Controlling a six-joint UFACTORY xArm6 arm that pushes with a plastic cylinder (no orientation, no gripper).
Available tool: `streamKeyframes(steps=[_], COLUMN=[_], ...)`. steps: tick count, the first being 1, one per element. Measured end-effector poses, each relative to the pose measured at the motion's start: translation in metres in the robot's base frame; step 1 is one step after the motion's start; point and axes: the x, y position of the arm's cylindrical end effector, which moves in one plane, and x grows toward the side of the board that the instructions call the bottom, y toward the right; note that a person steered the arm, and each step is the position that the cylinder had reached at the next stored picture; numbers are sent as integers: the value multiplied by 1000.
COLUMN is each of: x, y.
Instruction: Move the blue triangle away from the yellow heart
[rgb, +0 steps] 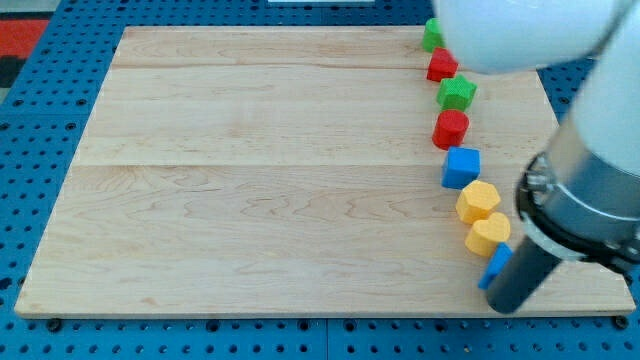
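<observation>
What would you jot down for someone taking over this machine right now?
My tip: at the board's bottom right corner, touching or nearly touching the blue triangle from the view's right.
Blue triangle: mostly hidden behind the rod, right below the yellow heart.
Done: nothing visible, the two appear to be touching.
Left: push the triangle away from the heart.
</observation>
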Motion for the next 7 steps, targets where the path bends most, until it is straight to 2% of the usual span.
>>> streamKeyframes(steps=[1, 2, 3, 4, 5, 6, 7], x=[-4, -3, -14, 7, 10, -3, -39], y=[-4, 46, 68, 42, 12, 52, 76])
